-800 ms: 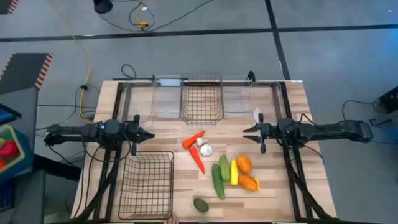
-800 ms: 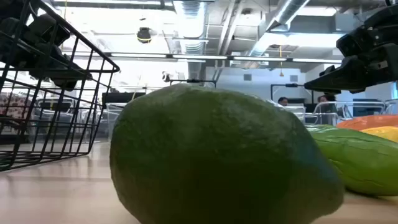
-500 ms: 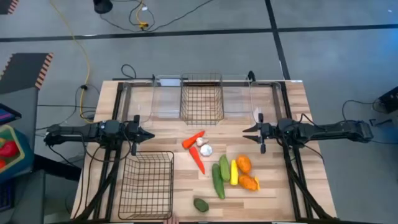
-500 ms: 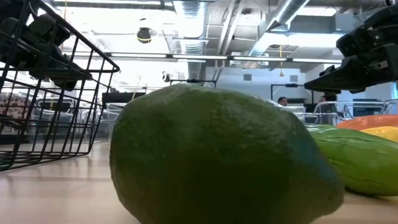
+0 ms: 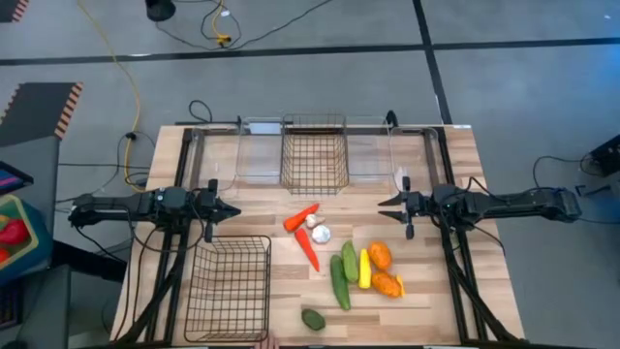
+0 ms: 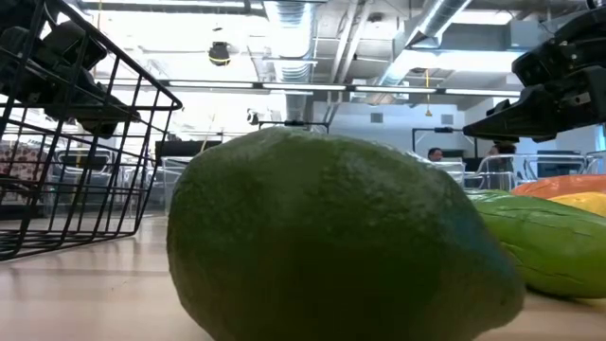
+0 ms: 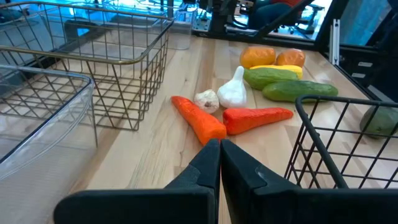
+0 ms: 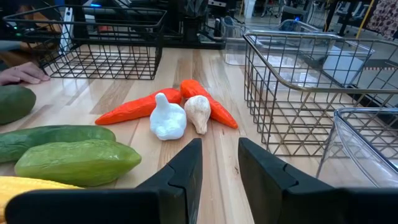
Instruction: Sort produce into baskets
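Observation:
The produce lies in the middle of the table: two red-orange carrots (image 5: pixel 301 217) (image 5: pixel 308 250), two white garlics (image 5: pixel 322 234), two green cucumbers (image 5: pixel 339 281), a yellow squash (image 5: pixel 365 269), two orange fruits (image 5: pixel 379 255) and a tiny yellow piece (image 5: pixel 399 288). A dark green avocado (image 5: pixel 313 319) lies near the front edge. One wire basket (image 5: pixel 314 155) stands at the far centre, a larger one (image 5: pixel 229 288) at the near left. My left gripper (image 5: pixel 237 210) hovers shut left of the carrots. My right gripper (image 5: pixel 381 204) hovers open to their right.
Clear plastic bins (image 5: pixel 259 155) (image 5: pixel 373 155) flank the far basket. A person's hand (image 8: pixel 22 73) rests on the table's near edge by the avocado (image 8: pixel 13 102). The avocado (image 6: pixel 331 246) fills the low view. Bare wood lies between the grippers and the far basket.

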Robot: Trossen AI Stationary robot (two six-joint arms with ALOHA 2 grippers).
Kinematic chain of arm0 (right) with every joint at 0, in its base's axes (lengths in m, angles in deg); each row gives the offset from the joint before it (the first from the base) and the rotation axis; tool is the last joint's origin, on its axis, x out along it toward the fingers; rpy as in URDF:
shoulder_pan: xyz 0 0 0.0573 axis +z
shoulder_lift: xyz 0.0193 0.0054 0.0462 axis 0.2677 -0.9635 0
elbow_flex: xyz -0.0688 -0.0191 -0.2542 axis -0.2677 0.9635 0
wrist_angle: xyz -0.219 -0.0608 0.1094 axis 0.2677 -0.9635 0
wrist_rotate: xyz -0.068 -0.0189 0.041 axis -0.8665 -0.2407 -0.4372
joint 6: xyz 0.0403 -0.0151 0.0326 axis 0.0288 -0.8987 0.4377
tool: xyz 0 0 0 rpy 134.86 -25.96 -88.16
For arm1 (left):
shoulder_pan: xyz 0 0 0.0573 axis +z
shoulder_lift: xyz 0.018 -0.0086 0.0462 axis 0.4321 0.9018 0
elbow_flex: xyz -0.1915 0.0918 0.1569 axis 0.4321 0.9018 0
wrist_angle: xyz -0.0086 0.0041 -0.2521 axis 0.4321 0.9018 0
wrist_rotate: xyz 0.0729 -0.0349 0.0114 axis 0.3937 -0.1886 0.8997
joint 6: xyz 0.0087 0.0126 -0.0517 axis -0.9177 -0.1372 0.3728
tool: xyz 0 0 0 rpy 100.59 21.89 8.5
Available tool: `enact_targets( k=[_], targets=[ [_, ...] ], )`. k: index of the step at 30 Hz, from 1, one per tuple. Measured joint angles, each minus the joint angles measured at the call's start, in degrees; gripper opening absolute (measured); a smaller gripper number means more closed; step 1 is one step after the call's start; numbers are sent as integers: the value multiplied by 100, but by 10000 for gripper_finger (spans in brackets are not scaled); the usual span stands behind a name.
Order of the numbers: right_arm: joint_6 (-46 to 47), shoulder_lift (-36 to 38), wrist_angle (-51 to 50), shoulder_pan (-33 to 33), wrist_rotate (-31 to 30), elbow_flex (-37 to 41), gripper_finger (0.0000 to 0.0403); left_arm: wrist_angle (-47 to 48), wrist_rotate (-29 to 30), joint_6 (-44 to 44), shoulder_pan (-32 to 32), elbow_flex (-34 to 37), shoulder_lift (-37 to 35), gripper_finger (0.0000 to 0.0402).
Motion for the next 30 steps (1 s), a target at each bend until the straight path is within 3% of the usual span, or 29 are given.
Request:
enact_targets(
  k=[30],
  targets=[
    [-5,2,2,-1,1,2,132,-61,-4,32,-1,2,0,0]
  ],
)
